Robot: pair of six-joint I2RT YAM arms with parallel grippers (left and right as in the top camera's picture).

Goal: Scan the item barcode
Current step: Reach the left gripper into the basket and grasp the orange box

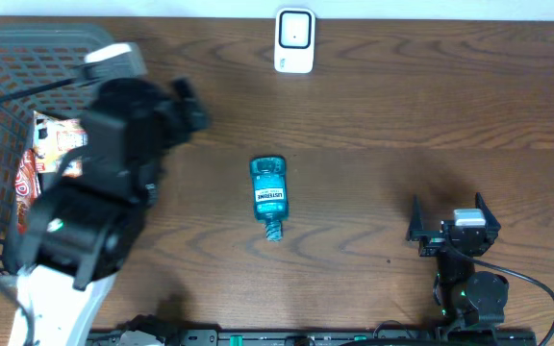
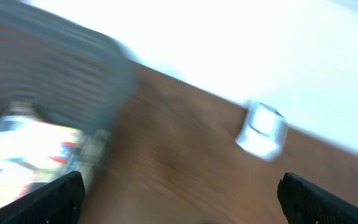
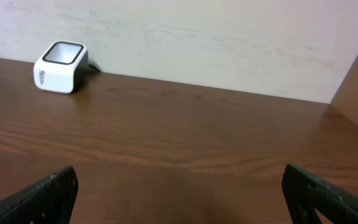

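Note:
A small teal mouthwash bottle [image 1: 268,197] with a white label lies on its side in the middle of the wooden table, cap toward the front. The white barcode scanner [image 1: 294,40] stands at the back edge; it also shows as the scanner [image 3: 61,67] in the right wrist view and, blurred, as the scanner [image 2: 263,129] in the left wrist view. My left gripper [image 1: 188,104] is beside the basket, left of and behind the bottle, and the left gripper [image 2: 179,199] is open and empty. My right gripper [image 1: 453,216] sits at the front right, and the right gripper [image 3: 179,193] is open over bare wood.
A grey plastic basket [image 1: 27,38] fills the left side and holds colourful snack packets [image 1: 51,144]. The left wrist view is motion-blurred, showing the basket [image 2: 61,68] and a packet [image 2: 30,149]. A wall runs behind the table.

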